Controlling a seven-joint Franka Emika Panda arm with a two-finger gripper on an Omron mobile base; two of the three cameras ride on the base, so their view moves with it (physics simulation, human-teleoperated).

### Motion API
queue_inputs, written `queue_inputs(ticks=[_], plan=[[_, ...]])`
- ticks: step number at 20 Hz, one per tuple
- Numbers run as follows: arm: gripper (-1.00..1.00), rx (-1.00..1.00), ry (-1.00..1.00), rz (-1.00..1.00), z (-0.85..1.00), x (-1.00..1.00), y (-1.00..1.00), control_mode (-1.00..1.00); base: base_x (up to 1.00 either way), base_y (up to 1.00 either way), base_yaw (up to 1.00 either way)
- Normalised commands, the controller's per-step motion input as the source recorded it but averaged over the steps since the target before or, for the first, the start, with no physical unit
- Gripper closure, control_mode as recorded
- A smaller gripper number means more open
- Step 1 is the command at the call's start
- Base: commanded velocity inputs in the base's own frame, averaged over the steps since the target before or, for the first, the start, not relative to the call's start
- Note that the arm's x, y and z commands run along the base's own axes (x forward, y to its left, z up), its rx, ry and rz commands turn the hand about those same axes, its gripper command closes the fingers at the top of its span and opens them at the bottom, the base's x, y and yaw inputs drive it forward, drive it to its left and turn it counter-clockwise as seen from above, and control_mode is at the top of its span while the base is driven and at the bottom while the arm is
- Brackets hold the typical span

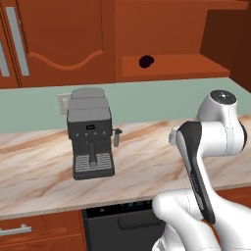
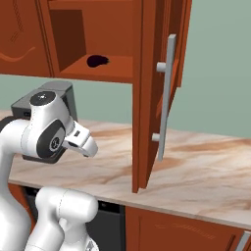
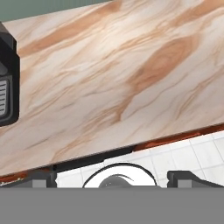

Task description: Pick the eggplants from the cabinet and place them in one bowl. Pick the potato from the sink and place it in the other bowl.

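Nearest us, our jaws (image 3: pixel 111 177) hang released and empty over the marbled tan surface (image 3: pixel 131 78), whose front edge runs below them. At ten o'clock on that surface stands a boxy black-and-grey coffee machine (image 1: pixel 90 132). Farther up, one eggplant (image 1: pixel 146 61), a small glossy purple-black blob, lies in the open niche of the reddish-brown wooden cabinet (image 2: pixel 147 73). We judge the first pick is barely begun; next we must lift the arm high and reach into that niche.
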Motion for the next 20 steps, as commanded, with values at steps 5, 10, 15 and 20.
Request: queue_inputs(ticks=[5,10,15,20], plan=[[-1.0,0.0,0.0,0.0,0.0,0.0,0.0,1.0,0.19,0.02,-0.02],[-1.0,0.0,0.0,0.0,0.0,0.0,0.0,1.0,0.0,0.0,0.0],[-1.0,0.0,0.0,0.0,0.0,0.0,0.0,1.0,0.0,0.0,0.0],[-1.0,0.0,0.0,0.0,0.0,0.0,0.0,1.0,0.0,0.0,0.0]])
